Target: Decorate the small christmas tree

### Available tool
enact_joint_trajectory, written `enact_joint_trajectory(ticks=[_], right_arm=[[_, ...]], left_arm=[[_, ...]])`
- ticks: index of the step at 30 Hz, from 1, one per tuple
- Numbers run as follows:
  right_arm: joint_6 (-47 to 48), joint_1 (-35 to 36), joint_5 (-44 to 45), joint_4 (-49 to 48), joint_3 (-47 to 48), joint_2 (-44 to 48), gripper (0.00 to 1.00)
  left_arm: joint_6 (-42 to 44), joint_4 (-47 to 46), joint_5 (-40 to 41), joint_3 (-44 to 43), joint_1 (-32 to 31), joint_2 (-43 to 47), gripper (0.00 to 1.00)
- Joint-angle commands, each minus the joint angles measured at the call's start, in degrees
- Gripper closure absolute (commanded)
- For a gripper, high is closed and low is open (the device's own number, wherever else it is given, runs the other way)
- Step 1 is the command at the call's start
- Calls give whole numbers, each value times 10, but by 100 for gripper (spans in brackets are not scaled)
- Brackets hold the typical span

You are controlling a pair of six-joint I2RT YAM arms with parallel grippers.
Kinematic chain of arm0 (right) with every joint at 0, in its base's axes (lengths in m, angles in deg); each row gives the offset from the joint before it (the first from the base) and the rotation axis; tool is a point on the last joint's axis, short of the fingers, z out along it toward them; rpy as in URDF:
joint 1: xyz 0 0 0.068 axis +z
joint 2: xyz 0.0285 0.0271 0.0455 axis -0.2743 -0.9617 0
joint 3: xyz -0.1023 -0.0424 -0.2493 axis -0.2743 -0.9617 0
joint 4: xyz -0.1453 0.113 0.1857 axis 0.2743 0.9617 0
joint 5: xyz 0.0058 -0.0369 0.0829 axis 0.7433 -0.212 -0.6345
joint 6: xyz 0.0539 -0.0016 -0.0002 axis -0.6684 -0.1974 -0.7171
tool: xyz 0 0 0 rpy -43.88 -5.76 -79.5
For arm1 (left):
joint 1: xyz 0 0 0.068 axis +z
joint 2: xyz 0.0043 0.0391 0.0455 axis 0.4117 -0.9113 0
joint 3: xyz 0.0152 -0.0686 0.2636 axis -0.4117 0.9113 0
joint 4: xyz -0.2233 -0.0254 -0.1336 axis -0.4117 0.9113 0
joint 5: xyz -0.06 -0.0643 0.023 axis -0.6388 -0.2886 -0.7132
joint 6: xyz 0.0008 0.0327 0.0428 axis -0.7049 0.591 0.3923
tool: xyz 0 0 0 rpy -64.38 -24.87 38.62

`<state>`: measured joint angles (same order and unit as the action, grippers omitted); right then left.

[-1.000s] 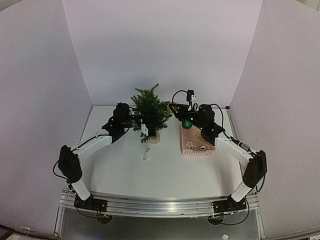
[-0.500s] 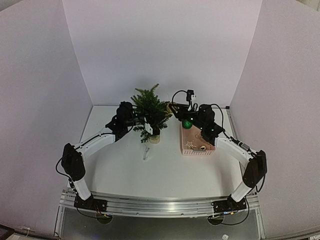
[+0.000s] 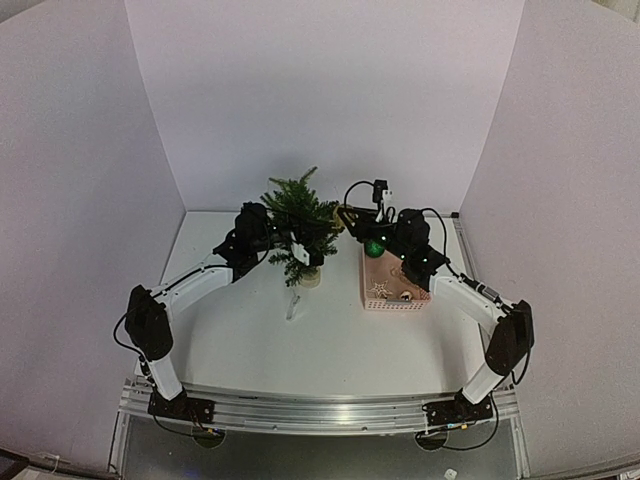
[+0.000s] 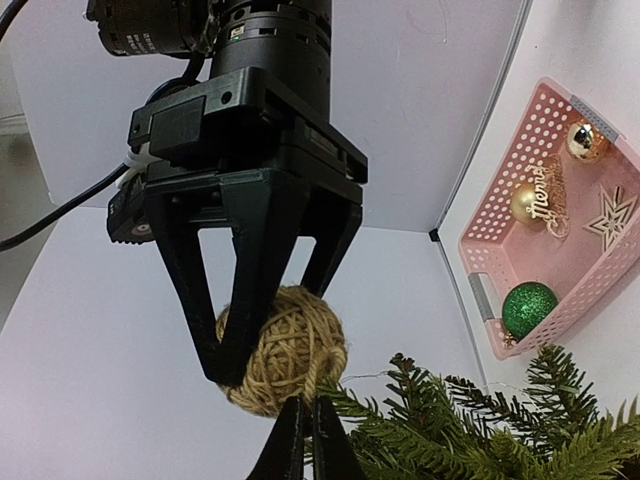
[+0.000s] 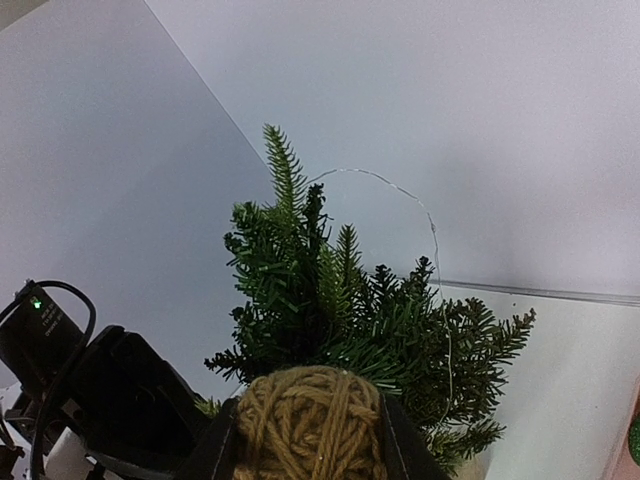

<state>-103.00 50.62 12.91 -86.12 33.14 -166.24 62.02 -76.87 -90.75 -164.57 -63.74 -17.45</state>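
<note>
Jute twine ball [image 4: 290, 355]: clamped in the right tool [image 4: 272, 335] and held up just beside the upper branches, probably so it can be set among them as an ornament.
Right tool: partly closed, its two fingers pressing on opposite sides of the ball.
Left tool [image 4: 303, 445]: fingers drawn together with the tips meeting at the edge of the needles. Whether a thin strand is pinched between them cannot be made out. It is at a loose strand of twine hanging from the ball.
Small christmas tree [image 3: 298, 225]: upright toward the back of the tabletop [image 3: 320, 340], between the two arms.
Pink basket [image 4: 505, 190]: just right of the tree, within the right arm's easy reach. It stores the spare ornaments: a green glitter bauble [image 4: 528, 308], two gold baubles and a pale star [image 4: 612, 215].
Thin wire [image 5: 432, 240]: arches from the treetop down one side, and its ends are lost in the needles.
Hidden: both wrist views cut off the tree's base. No hanging loop shows on the ball. A small pale object [image 3: 291, 305] in front of the tree is too small to identify.
</note>
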Motion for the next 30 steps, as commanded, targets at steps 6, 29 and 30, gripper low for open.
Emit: enact_joint_trajectory(ticks=[6,29,30], right_arm=[[10,3,15,-27,-16,30,100],[-46,3,24,-75,-43,24,100],[-50,3,25,-80,-45,23,100]], left_arm=[[-2,-23,10,-11,-1,0,100],[8,46,19,6,0,6,100],[9,48,20,6,0,6,100]])
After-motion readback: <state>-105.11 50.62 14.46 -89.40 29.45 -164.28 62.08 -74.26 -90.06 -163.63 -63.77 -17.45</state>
